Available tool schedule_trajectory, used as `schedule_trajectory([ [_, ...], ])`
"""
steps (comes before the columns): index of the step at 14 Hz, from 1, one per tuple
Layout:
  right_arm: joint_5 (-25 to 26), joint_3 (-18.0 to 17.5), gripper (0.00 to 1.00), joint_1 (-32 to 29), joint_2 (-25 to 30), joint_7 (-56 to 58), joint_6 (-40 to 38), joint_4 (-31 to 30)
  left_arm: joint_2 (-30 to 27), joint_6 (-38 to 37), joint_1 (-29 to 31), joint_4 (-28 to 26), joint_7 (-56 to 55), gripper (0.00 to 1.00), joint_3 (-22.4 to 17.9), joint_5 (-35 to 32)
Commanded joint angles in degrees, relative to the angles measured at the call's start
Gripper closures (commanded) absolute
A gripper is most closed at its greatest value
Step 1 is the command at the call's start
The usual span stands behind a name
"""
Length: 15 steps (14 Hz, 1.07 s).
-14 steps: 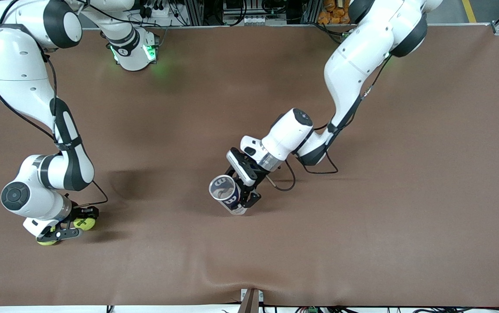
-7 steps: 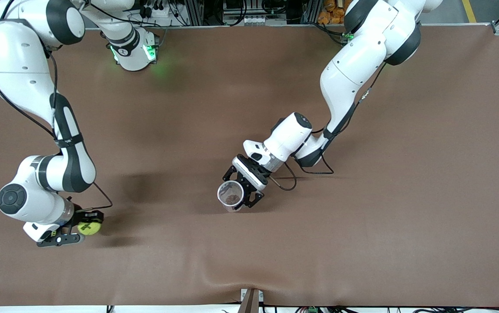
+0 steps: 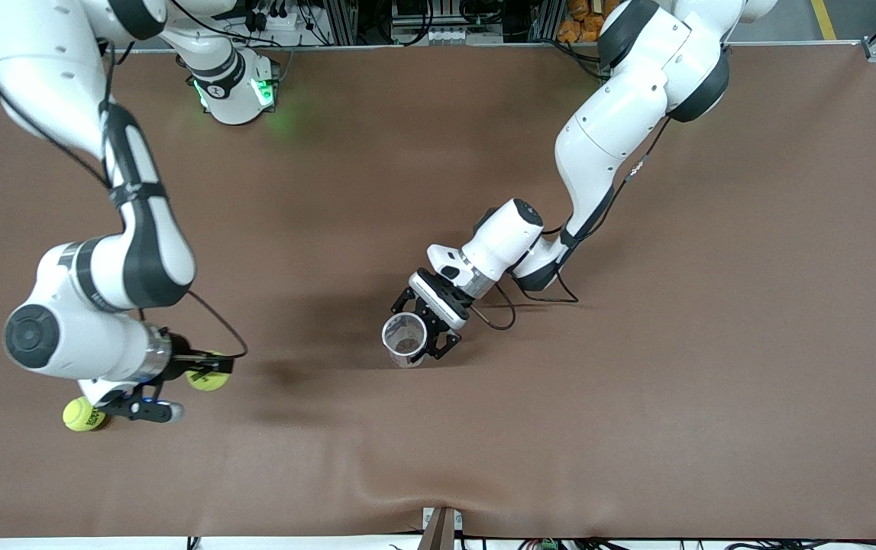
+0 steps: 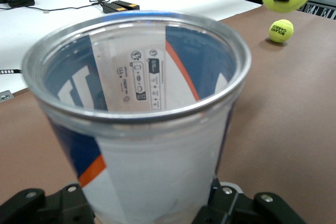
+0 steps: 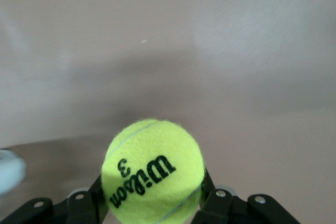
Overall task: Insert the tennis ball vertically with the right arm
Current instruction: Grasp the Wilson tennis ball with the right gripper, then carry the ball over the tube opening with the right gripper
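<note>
Right end effector (image 3: 201,374) pinching tennis ball (image 3: 207,380), aloft over surface (image 3: 636,382). Left end effector (image 3: 426,336) clamped on can (image 3: 405,338), held mouth-up, presumably to receive vertical insertion. Spare ball (image 3: 82,415) beside right end effector.

My right gripper (image 3: 192,380) hung over the table, fingers clamped; my left gripper (image 3: 416,336) was clamped too.

A spare ball (image 3: 82,415) lies on the table (image 3: 712,344), well apart from the can (image 3: 405,340).

Yellow-green tennis ball (image 5: 153,171); blue, white, orange-striped can (image 4: 137,114).
</note>
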<state>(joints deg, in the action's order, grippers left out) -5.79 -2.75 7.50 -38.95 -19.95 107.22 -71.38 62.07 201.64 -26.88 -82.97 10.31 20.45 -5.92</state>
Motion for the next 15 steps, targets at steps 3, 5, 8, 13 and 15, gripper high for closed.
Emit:
schedule_trajectory([
  [3, -1.8, 0.4, 0.73, 9.5, -0.6, -23.9, -1.7, 5.3, 0.2, 0.8, -0.1, -1.1, 0.7, 0.27, 0.2, -0.3],
  [5, -4.9, 0.5, 0.73, 11.8, -1.0, -32.3, -1.4, 7.7, 0.2, 0.8, -0.5, -1.0, 0.7, 0.27, 0.1, -0.6],
  [8, -13.2, 0.5, 0.73, 12.8, -1.1, -37.8, 1.8, 8.1, 0.2, 0.8, -1.2, -1.0, 0.6, 0.26, -0.1, -0.4],
  [13, -24.8, 0.6, 0.78, 13.9, -1.5, -37.7, 4.1, 7.6, 0.2, 0.8, -1.6, -1.0, 0.8, 0.22, -0.5, -1.2],
  [15, -29.4, 0.6, 0.78, 15.5, -2.2, -37.8, 4.2, 7.4, 0.2, 0.8, -1.7, -1.0, 0.6, 0.22, -0.6, -1.3],
])
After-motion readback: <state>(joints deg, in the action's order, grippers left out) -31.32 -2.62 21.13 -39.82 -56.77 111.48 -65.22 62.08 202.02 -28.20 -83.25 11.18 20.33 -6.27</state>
